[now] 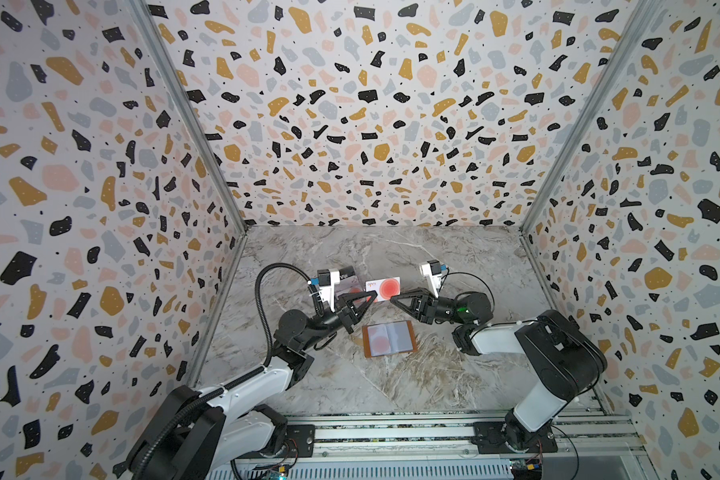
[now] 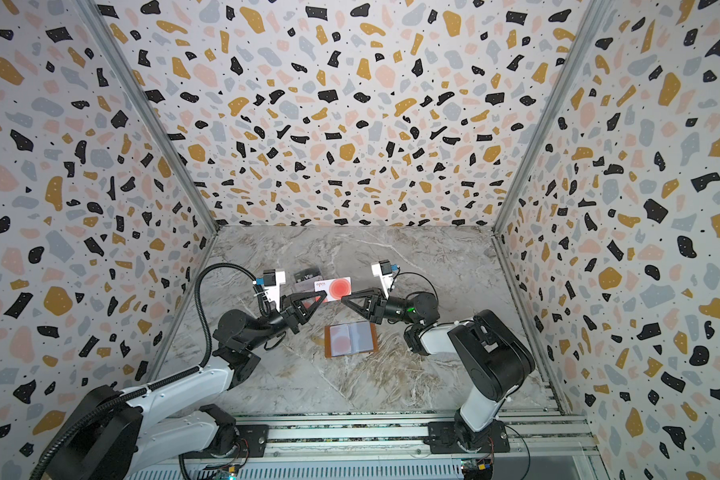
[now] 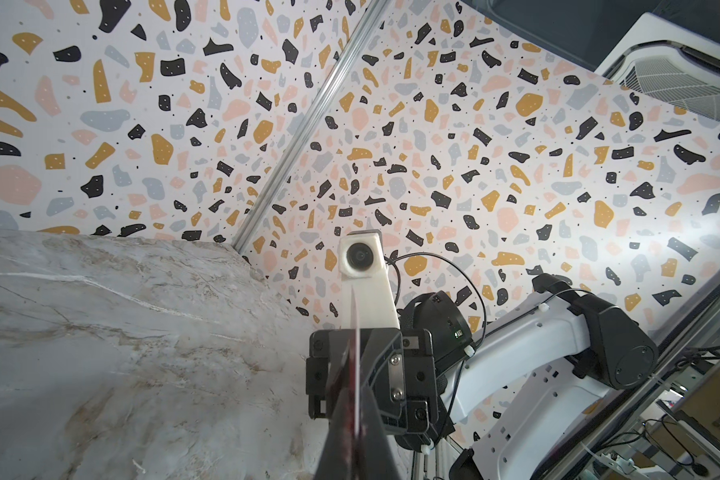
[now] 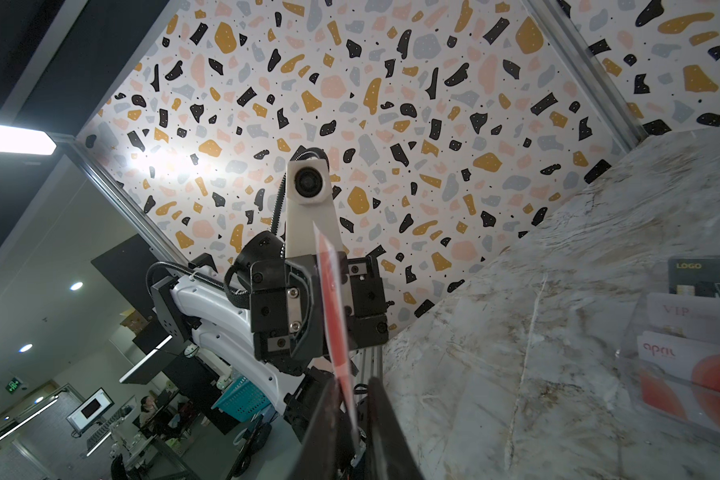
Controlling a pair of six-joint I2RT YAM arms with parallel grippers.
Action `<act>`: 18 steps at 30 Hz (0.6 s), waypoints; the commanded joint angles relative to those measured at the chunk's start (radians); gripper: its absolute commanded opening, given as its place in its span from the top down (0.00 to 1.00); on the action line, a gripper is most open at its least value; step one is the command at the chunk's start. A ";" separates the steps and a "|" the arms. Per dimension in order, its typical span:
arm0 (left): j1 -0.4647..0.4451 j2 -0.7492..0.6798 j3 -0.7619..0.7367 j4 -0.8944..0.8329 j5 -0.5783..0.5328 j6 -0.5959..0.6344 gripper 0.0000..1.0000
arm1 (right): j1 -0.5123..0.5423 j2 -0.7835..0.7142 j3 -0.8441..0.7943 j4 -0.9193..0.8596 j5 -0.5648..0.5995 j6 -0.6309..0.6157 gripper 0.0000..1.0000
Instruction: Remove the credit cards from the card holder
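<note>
L tool [image 1: 373, 294] pinches white-red card [image 1: 385, 287] aloft, behind card holder [image 1: 389, 338] | R tool [image 1: 393, 300] brackets same card, grip unclear to us | we judge: L→R handover for regrasp.

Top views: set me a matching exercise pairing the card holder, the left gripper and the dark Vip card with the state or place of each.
1. card holder
2. left gripper
3. dark Vip card

A. in the clear case
B. lying open on the table
C. shut on a white red-circle card

Pairs: 1-B; 2-C; 3-A
</note>
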 commanded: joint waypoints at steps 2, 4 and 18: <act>-0.006 -0.006 -0.014 0.086 0.029 -0.010 1.00 | -0.004 -0.028 0.032 0.234 0.010 0.016 0.79; -0.006 -0.009 -0.017 0.088 0.029 -0.014 1.00 | -0.011 -0.028 0.033 0.245 0.013 0.025 0.80; -0.006 0.000 -0.030 0.085 0.035 -0.017 1.00 | -0.018 -0.028 0.042 0.245 -0.002 0.028 0.90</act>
